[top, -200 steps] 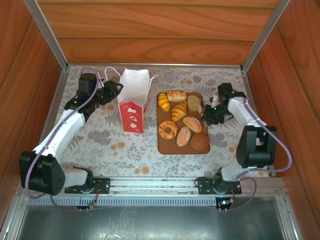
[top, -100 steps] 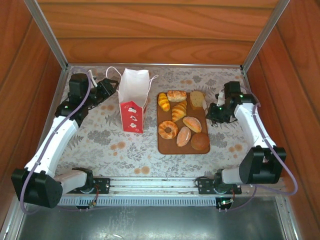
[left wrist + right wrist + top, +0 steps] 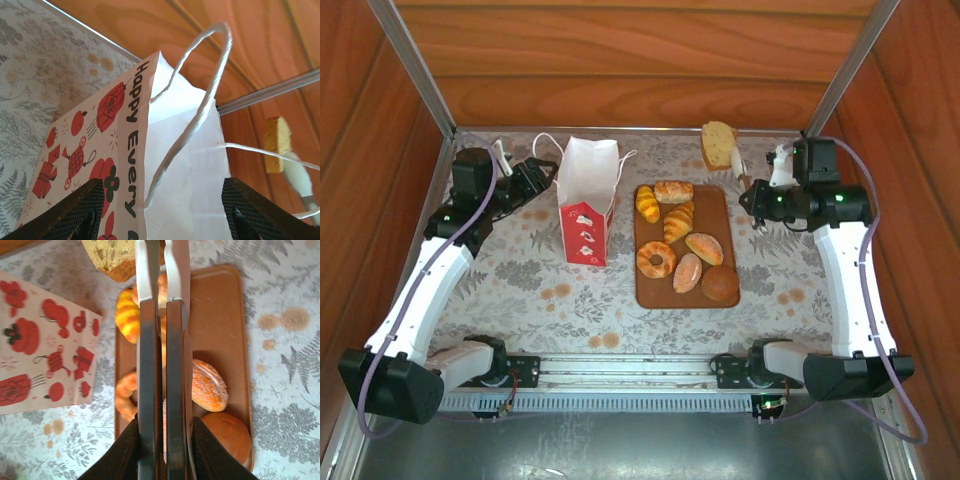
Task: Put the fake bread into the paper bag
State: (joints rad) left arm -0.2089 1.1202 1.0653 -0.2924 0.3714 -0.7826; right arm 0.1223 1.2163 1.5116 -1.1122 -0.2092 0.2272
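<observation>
Starting at the left: your left gripper sits just beside the paper bag, jaws spread wide with nothing pinched. In the left wrist view the bag's top edge and one cord handle sit right in front of the open fingers.

The bag stands upright near the far edge of the table, left of the middle, mouth up. It looks like thin paper, so I'd guess it's light and tips or caves in easily. Steady it by the rim or a side wall, not the cords.

Next over is the brown tray in the middle of the table. Most of the fake bread is on it, including the ring doughnut and the round brown bun at the tray's near right corner.

Then the action: one slice is up in the air beyond the tray's far right corner, near the table's far edge, pinched in the tips of the metal tongs. Your right gripper is clamped tight on the tong handles.

The slice is probably foam-light and a bit squishy, and smooth tong tips can let it twist out. I'd keep the squeeze across its flat faces, near the middle, and carry it level to the bag mouth.
</observation>
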